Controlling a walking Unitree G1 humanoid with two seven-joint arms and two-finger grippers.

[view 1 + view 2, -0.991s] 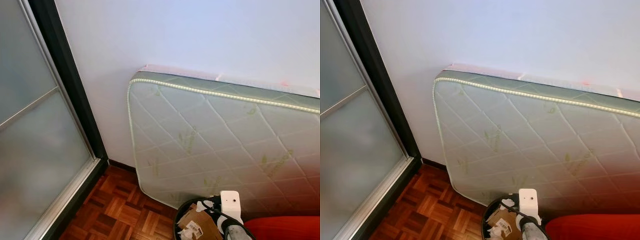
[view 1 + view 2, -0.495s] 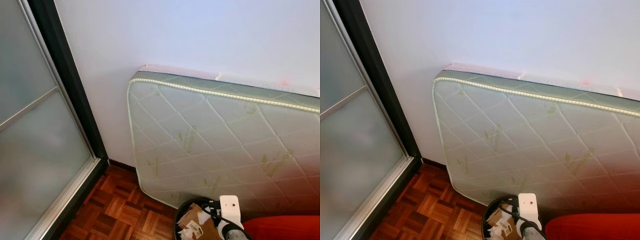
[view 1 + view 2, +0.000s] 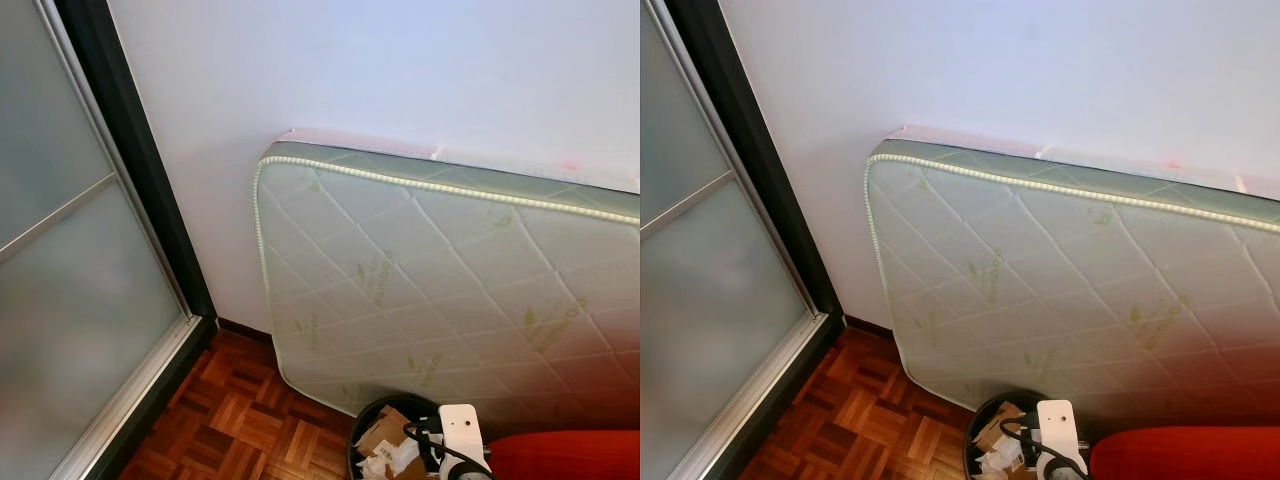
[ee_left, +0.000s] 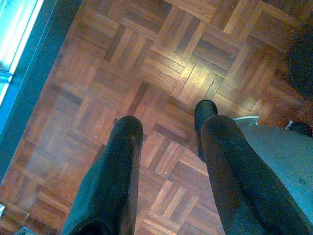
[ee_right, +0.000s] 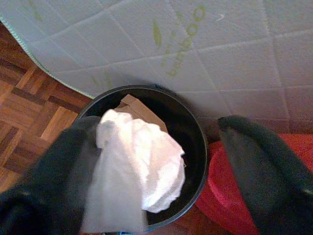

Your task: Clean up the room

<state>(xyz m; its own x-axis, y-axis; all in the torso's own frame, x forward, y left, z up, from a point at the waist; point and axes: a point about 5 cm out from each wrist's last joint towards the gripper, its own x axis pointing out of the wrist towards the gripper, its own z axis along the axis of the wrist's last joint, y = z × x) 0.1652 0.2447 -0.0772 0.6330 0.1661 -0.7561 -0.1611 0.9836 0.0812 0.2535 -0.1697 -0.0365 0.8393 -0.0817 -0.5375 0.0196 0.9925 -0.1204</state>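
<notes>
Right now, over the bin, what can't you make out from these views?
- White tissue: blurred; the right wrist view doesn't settle whether it clings to a finger of the right gripper.
- Black bin: cut by the eye view's bottom edge.
- Bin bottom: hidden under cardboard and paper.
- Red object: cropped, unidentifiable.

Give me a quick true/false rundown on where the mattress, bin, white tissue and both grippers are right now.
1. The mattress lies flat on the floor. False: it stands on its edge, leaning against the wall.
2. The right gripper hangs over the black bin. True.
3. The white tissue lies on the parquet floor. False: it hangs at one finger of the open right gripper, above the bin's mouth.
4. The bin already holds cardboard. True.
5. The left gripper holds a bottle. False: it is open with nothing in it, pointing down at the floor.
</notes>
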